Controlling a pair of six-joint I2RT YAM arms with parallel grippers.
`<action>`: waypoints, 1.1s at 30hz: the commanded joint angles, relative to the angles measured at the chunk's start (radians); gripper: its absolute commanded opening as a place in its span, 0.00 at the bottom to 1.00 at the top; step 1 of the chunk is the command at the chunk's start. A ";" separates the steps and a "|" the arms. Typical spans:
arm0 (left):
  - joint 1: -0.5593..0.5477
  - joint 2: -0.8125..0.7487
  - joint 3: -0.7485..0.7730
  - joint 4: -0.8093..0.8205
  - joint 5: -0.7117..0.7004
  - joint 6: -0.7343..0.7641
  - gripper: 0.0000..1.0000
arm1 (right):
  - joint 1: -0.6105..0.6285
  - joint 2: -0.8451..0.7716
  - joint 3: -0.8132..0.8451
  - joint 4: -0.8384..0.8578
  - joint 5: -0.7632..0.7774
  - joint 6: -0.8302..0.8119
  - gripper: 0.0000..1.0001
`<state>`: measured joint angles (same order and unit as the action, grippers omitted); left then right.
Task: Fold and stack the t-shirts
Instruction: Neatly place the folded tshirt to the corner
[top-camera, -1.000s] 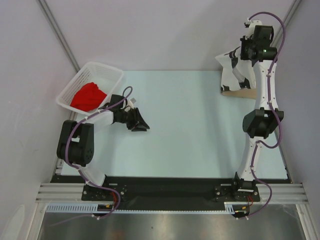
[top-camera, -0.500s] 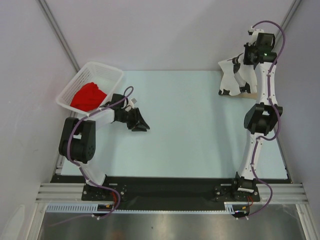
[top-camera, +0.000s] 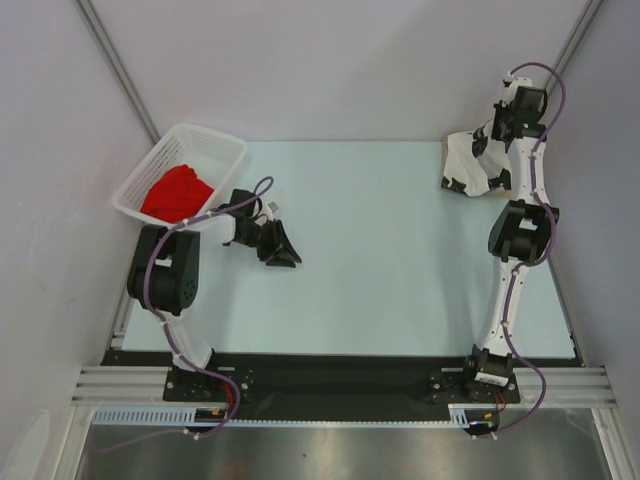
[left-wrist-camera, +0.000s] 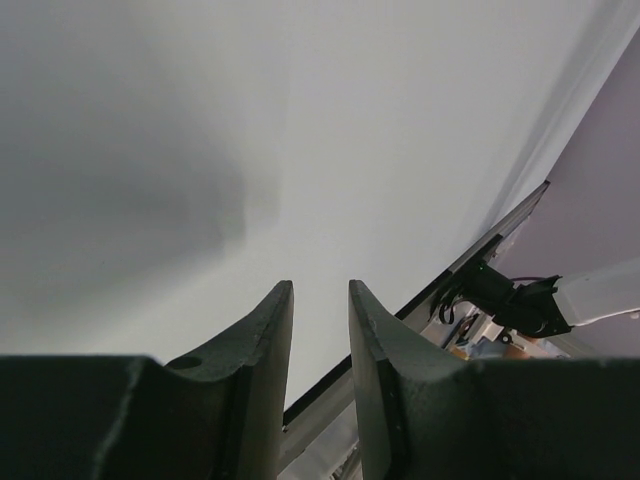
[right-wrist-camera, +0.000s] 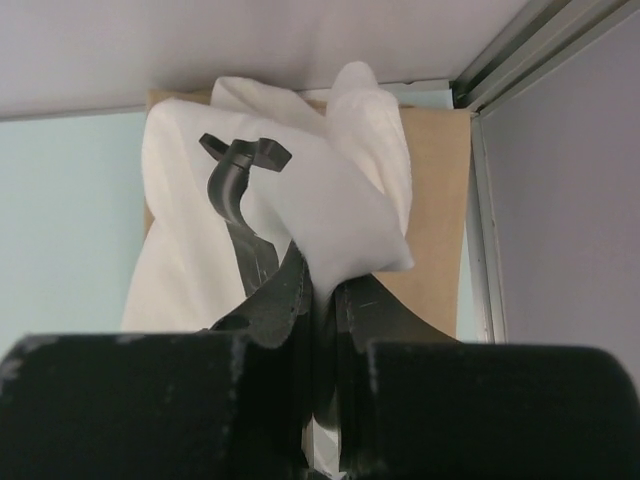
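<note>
My right gripper (right-wrist-camera: 322, 290) is shut on a fold of the white t-shirt (right-wrist-camera: 300, 200) with black marks, holding it over the tan cardboard, a flat rectangle at the far right corner. In the top view the white shirt (top-camera: 470, 165) hangs bunched below the right gripper (top-camera: 497, 135), with a strip of the tan cardboard (top-camera: 500, 187) showing under it. The red t-shirt (top-camera: 177, 193) lies crumpled in the white lattice basket (top-camera: 215, 148) at far left. My left gripper (top-camera: 283, 250) is open and empty, low over the table right of the basket; its fingers (left-wrist-camera: 270, 340) frame bare table.
The pale table (top-camera: 380, 250) is bounded by walls on three sides. A metal wall rail (right-wrist-camera: 520, 40) runs close to the right gripper. The black front rail (top-camera: 330, 375) with the arm bases lies at the near edge.
My right gripper has moved farther back and right with the white shirt, lowering it so it bunches over the tan cardboard. My left arm shifted slightly; its gripper stayed in about the same place.
</note>
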<state>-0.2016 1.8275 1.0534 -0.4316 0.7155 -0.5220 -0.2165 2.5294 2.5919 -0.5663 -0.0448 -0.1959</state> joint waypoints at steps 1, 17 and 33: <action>-0.022 0.015 0.059 -0.006 -0.001 0.019 0.34 | -0.020 0.028 0.042 0.193 0.023 0.045 0.00; -0.071 0.111 0.152 -0.030 -0.019 -0.007 0.35 | -0.064 0.183 0.036 0.410 0.011 0.131 0.11; -0.099 -0.026 0.115 -0.013 -0.034 -0.062 0.35 | -0.030 0.010 -0.006 0.366 0.586 0.035 0.79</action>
<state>-0.2855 1.9022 1.1675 -0.4576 0.6819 -0.5591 -0.2588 2.6965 2.5763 -0.2089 0.3389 -0.1326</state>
